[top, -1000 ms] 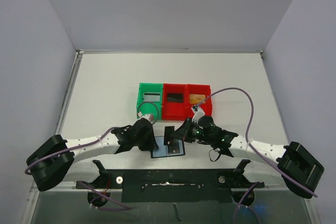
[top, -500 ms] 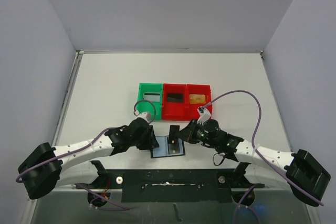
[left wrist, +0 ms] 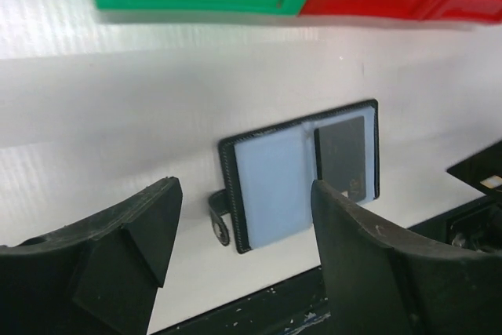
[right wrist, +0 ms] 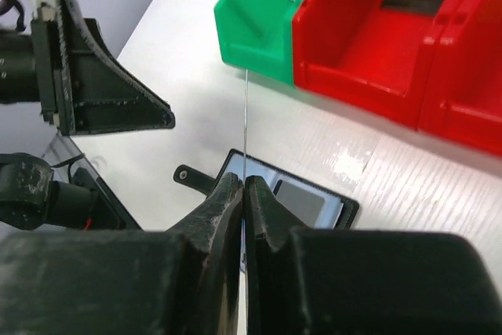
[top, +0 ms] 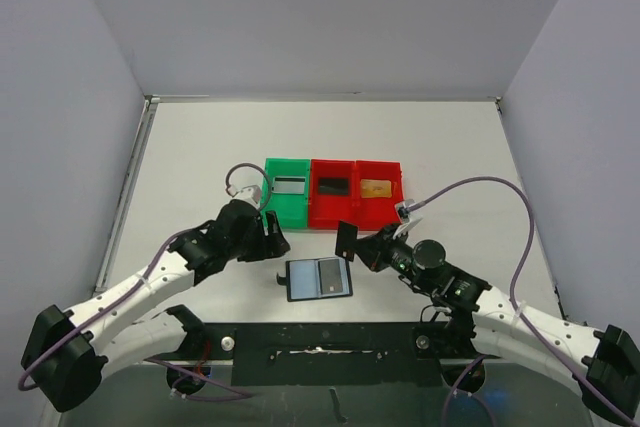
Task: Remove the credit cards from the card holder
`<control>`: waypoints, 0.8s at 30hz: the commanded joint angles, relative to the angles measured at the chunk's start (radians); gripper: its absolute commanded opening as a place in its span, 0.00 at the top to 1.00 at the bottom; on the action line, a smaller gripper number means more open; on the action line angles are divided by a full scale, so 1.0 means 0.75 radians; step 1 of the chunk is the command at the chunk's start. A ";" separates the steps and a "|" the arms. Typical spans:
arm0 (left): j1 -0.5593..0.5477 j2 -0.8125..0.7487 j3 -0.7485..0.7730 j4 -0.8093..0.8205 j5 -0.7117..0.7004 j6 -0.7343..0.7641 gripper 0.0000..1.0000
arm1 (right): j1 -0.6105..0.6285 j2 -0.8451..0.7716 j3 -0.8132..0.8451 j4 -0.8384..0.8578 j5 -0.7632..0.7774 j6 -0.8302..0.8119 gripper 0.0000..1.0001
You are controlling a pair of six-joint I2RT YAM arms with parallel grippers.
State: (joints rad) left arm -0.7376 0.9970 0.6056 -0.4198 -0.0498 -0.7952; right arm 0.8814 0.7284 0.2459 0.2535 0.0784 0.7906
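The card holder (top: 319,279) lies open on the table, blue-grey pockets up, closure tab (left wrist: 220,225) at its left. A dark credit card (left wrist: 341,154) still sits in its right pocket. My right gripper (top: 353,246) is shut on a black credit card (top: 346,239), held upright just right of and above the holder; in the right wrist view the card (right wrist: 245,115) shows edge-on, rising from the gripper (right wrist: 244,190). My left gripper (top: 270,237) is open and empty, up and left of the holder; the holder (left wrist: 302,170) lies beyond the gripper (left wrist: 243,225).
A green bin (top: 287,190) and two red bins (top: 333,205) (top: 380,205) stand in a row behind the holder. A greyish card (top: 288,185), a black card (top: 332,186) and a tan-gold card (top: 376,188) lie in them. Black base rail (top: 320,352) runs along the near edge.
My left gripper has opened, let go of the holder and drawn back up-left. The right gripper has pulled the black card out of the holder and carried it to the right.
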 commanded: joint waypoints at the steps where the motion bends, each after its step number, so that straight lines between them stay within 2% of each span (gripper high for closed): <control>1: 0.150 -0.055 0.130 -0.090 0.039 0.152 0.33 | 0.037 -0.140 0.006 0.003 0.118 -0.388 1.00; 6: 0.350 -0.094 0.201 -0.149 0.047 0.289 0.30 | 0.045 -0.224 0.043 -0.120 0.157 -0.652 1.00; 9: 0.442 -0.120 0.240 -0.165 0.006 0.350 0.30 | 0.045 -0.233 0.085 -0.192 0.208 -0.716 1.00; 14: 0.577 -0.141 0.271 -0.174 -0.174 0.415 0.29 | 0.044 -0.204 0.142 -0.277 0.319 -0.729 1.00; 20: 0.613 -0.234 0.194 -0.118 -0.366 0.469 0.29 | 0.023 -0.095 0.254 -0.374 0.397 -0.776 1.00; 24: 0.612 -0.284 0.157 -0.057 -0.363 0.467 0.28 | -0.062 -0.017 0.310 -0.347 0.327 -0.801 1.00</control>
State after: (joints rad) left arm -0.2817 0.8280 0.7387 -0.5465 -0.2668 -0.4786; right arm 0.8890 0.6773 0.4057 -0.0322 0.3229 0.2340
